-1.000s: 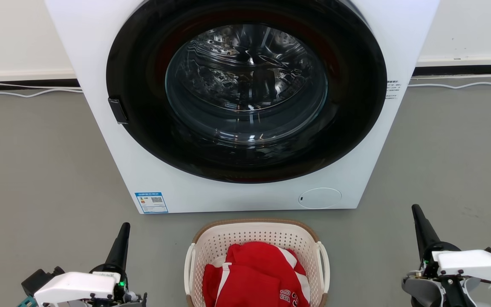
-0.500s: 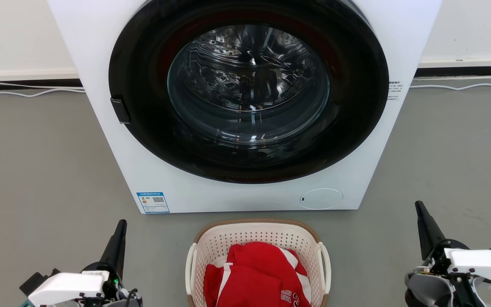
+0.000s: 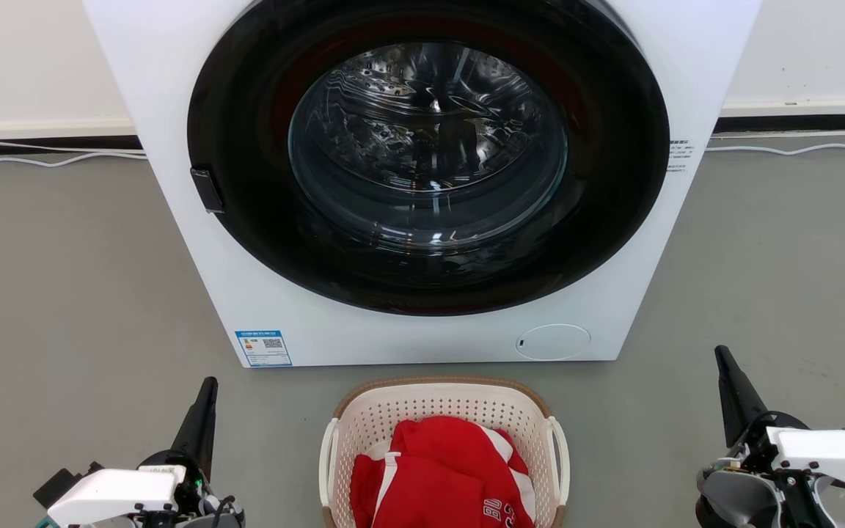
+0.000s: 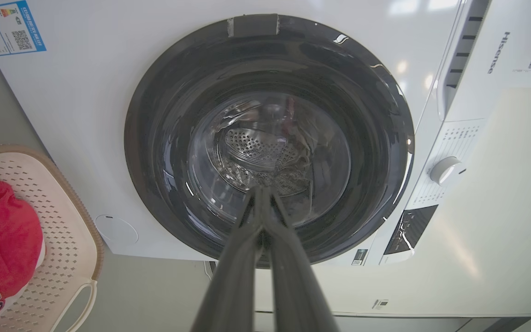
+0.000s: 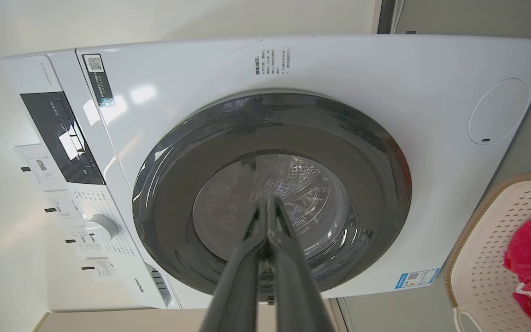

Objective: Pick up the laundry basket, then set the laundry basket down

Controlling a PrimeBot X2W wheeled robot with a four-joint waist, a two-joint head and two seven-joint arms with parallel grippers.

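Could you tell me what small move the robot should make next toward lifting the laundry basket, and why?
Probably bring the left gripper and right gripper inward toward the laundry basket: both are shut, holding nothing, and stand well apart from it on either side, while it sits on the floor.

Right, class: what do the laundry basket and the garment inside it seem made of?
The laundry basket: likely moulded plastic, matte cream, given its even perforations; its brown rim looks woven. The red garment: soft fabric, given its folds.
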